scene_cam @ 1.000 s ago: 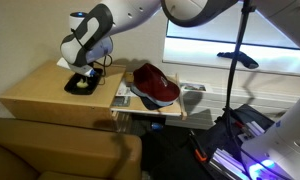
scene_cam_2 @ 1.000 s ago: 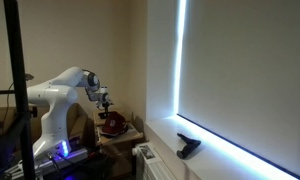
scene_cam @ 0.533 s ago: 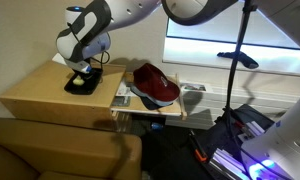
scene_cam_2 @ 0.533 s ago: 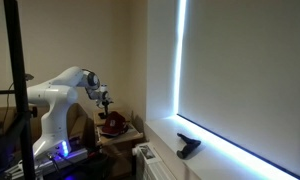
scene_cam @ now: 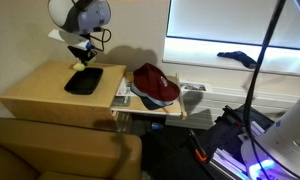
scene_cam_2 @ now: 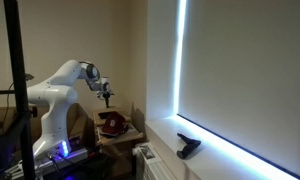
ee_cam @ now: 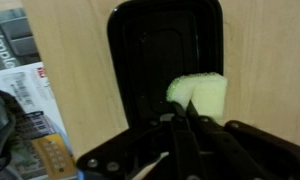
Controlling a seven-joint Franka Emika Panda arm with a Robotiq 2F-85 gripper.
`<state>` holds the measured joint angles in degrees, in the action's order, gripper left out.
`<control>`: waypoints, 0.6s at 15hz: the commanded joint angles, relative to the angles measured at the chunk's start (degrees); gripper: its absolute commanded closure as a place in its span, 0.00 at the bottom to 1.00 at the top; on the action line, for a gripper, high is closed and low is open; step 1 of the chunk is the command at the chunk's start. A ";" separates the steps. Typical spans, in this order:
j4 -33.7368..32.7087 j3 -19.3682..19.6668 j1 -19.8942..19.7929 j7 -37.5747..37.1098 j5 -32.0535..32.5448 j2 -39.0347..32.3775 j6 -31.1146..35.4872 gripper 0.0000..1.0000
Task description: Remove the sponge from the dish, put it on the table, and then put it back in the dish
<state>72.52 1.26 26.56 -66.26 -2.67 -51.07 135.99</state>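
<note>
sponge (ee_cam: 202,95) | clamped in pincer (scene_cam: 85,55), held above dish (scene_cam: 85,82) | dish sits inside table (scene_cam: 35,90) edges, tabletop showing around it

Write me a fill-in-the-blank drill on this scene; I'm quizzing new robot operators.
1. The sponge is pale ____.
2. The jaws of the gripper hold it ____ the black tray.
3. The cap near the tray is dark ____.
Missing words: yellow, above, red.

brown couch (scene_cam: 65,148); bright window (scene_cam: 235,30); dim room
</note>
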 commanded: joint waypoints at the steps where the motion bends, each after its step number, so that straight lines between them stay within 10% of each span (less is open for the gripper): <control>1: 13.63 -2.51 -3.24 4.62 -2.65 13.37 -8.49 0.99; 9: 28.99 -8.15 -10.33 9.99 -11.59 25.22 -24.25 0.99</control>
<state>94.40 -4.81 18.84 -59.31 -10.57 -29.01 113.77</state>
